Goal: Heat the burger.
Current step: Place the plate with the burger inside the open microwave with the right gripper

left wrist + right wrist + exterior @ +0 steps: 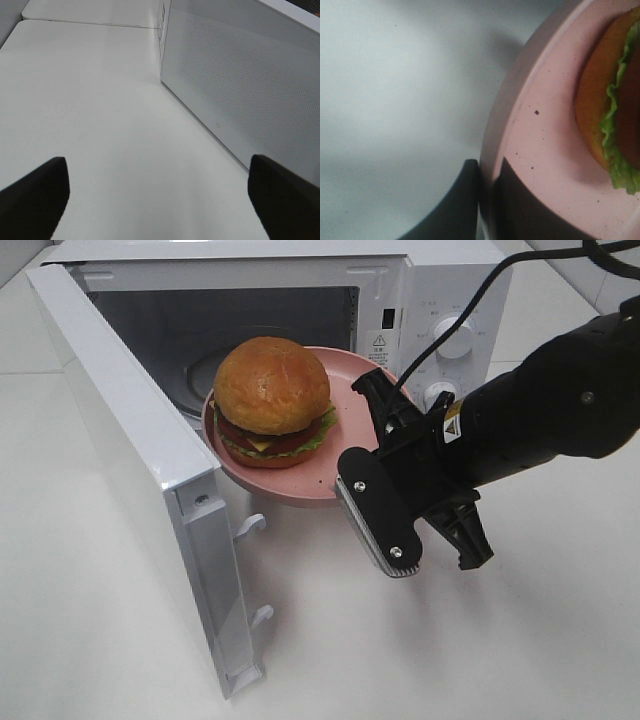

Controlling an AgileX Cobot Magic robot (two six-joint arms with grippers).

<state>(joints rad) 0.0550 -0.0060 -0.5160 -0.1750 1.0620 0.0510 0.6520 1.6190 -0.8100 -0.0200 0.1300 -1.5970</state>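
The white metal microwave box [478, 285] has a tiny warning-triangle sticker [380, 341]; its words are too small to read.

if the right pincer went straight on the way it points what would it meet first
Probably the white table top in front of the open microwave: the right pincer, shut on the rim of the pink plate, points mostly down. Depth is unclear, so that is a guess.

Prob. robotics lab bench: plain white surface [520, 640], lone white microwave [470, 290] upper centre, & black robot arm [560, 410] at frame right.
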